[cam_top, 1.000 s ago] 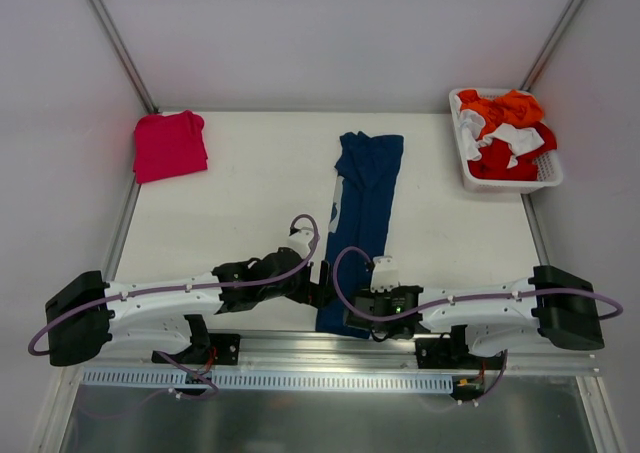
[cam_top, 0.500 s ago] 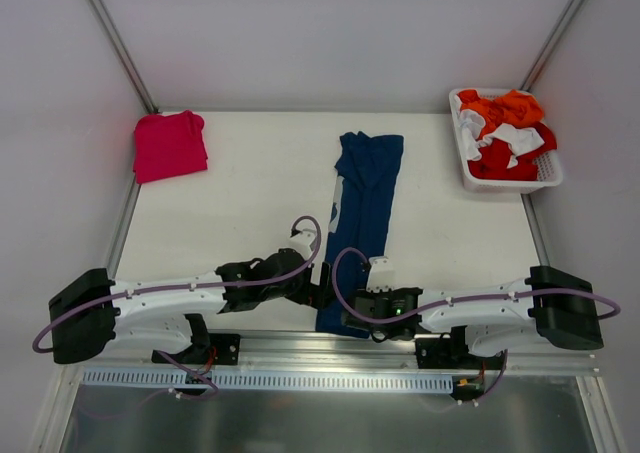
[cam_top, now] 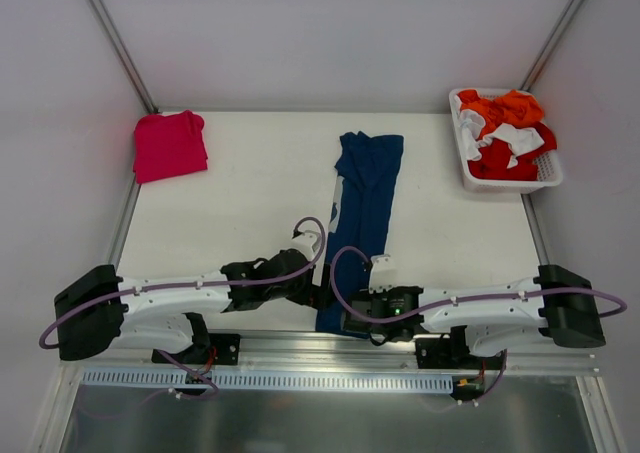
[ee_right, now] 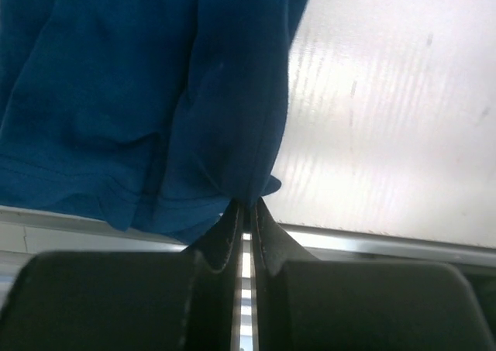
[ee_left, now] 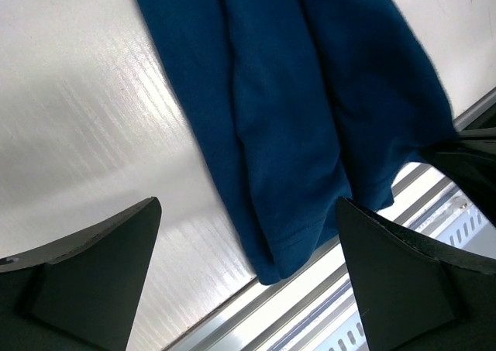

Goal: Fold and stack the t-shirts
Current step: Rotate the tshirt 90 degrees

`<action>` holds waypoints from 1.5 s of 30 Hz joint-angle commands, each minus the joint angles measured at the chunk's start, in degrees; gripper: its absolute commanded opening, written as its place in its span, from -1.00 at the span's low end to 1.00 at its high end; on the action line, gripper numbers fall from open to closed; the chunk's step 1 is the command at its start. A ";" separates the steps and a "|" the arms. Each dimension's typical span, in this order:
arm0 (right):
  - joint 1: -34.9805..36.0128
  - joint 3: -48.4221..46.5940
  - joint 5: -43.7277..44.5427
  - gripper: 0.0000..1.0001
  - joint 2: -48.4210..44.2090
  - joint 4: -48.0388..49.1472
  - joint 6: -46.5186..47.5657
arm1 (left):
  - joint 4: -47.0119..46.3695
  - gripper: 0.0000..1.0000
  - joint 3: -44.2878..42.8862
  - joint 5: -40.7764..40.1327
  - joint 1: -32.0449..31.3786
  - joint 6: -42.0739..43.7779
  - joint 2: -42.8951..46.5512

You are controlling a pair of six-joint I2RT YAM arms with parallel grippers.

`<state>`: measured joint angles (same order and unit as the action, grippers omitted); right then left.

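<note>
- Navy cloth first: the navy t-shirt (cam_top: 365, 203) lies as a long narrow strip down the middle of the table (cam_top: 250, 203), already folded lengthwise. Its hem reaches the near edge, right between the two arms.
- The pinkish-red t-shirt (cam_top: 170, 145) sits folded at the far left corner, well apart from everything else.
- The right gripper (ee_right: 246, 208) is closed tight, with a small bite of the hem's right corner caught at the very tips of its fingers.
- The left gripper (ee_left: 244, 211) is spread wide over the hem's left corner and has hold of nothing.
- First worry — that right-hand bite looks thin. A brisk lift could pull the cloth clean out of it.
- The strip is several layers thick. If the left fingers close on the top layer alone, I'd expect the lengthwise fold to peel open as the hem goes up.
- If only the right side rises, the strip would likely twist and land crooked.
- The hem lies on the metal rail (ee_left: 434, 211) at the table's near edge — a drag along it might snag.
- A basket (cam_top: 505, 178) of orange, red and white cloth stands at the far right, out of the way.
</note>
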<state>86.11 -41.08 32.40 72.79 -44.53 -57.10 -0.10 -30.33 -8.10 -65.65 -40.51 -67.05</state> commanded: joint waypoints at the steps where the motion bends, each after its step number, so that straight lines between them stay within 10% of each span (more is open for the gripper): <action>1: 0.82 -2.95 2.67 -0.99 -2.56 -11.53 -4.33 | -0.25 0.94 -2.45 -0.52 -0.27 -0.53 -1.24; 27: 4.33 -8.40 -0.85 -0.99 -1.16 -33.60 -13.13 | -0.25 0.95 -2.02 0.10 -0.27 -0.88 -3.44; 45: 4.42 -20.53 -0.94 -0.99 16.59 -19.30 0.23 | 1.85 0.96 -0.17 -0.78 -0.27 -0.88 -0.28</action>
<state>90.15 -59.40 32.12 88.44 -68.55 -60.69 0.47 -30.98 -8.03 -65.65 -40.84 -69.19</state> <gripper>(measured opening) 0.027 0.981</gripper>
